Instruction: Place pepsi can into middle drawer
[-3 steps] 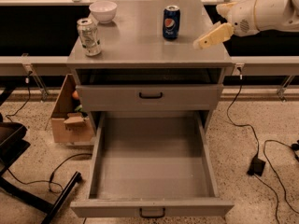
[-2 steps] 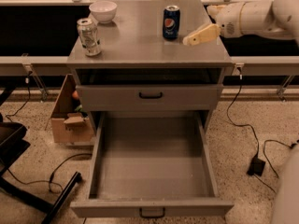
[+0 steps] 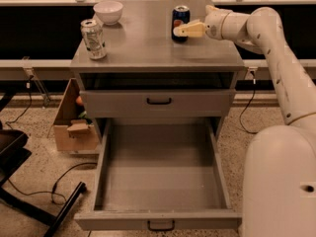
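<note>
The pepsi can (image 3: 179, 18) stands upright at the back right of the grey cabinet top (image 3: 148, 48). My gripper (image 3: 188, 30) reaches in from the right and sits right at the can's lower right side, overlapping it in this view. The middle drawer (image 3: 111, 172) is pulled wide open toward the front, and nothing lies inside its tray. Its front panel with a small black handle (image 3: 161, 225) is at the bottom of the view.
A silver-and-pale-green can (image 3: 94, 38) stands at the top's left edge, with a white bowl (image 3: 108, 11) behind it. The upper drawer (image 3: 158, 102) is shut. A cardboard box (image 3: 74, 125) sits on the floor to the left, beside a black chair base (image 3: 19, 181) and cables.
My gripper has moved left across the cabinet top, from well right of the pepsi can to right up against it. The can and drawers have not moved.
</note>
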`<state>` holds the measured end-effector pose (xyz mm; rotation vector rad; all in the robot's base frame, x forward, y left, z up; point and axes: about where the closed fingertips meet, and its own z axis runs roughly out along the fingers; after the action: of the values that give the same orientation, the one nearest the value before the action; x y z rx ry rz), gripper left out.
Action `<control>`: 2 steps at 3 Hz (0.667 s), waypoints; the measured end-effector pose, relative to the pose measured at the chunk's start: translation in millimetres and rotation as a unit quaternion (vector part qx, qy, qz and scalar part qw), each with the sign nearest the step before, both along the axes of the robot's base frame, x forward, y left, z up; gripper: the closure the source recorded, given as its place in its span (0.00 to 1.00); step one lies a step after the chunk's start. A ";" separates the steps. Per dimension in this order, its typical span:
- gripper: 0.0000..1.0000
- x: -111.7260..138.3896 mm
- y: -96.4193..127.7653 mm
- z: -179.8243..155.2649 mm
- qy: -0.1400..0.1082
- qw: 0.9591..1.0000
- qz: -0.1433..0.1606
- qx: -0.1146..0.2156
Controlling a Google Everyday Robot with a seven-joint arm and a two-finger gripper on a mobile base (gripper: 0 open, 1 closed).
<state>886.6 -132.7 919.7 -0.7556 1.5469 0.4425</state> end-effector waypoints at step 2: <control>0.03 54.6 26.2 -17.1 0.006 0.998 -0.036 0.050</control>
<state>941.2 -106.5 902.6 -0.6203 1.5458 0.4675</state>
